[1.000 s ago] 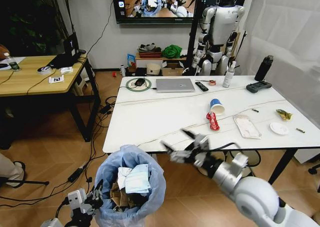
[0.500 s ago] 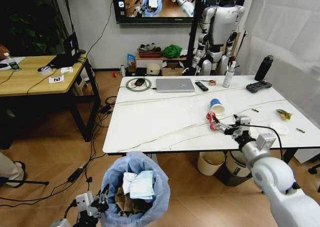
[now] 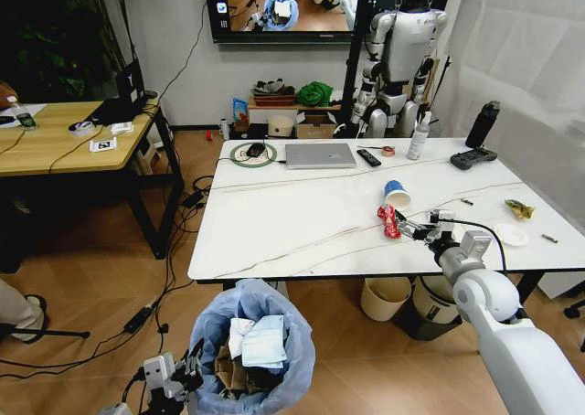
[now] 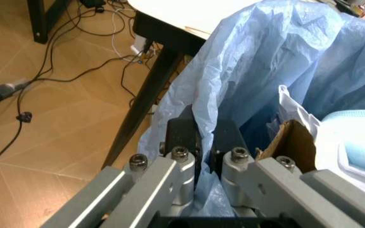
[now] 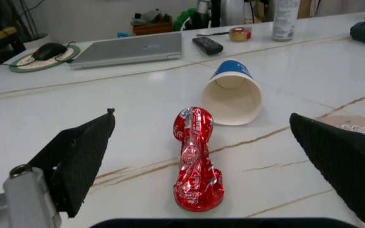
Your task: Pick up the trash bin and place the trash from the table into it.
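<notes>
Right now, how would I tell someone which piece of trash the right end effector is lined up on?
Look at the white marble-look table, toward its front edge on the robot's right. There the open right end effector faces a red drink can lying on its side, crumpled and shiny. Just behind it lies a tipped blue-and-white paper cup; the can is the only red thing there.

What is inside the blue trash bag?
Inside the trash bin lie crumpled white paper and brown cardboard. Anything deeper is covered. The left claw pinches its bag edge.
</notes>
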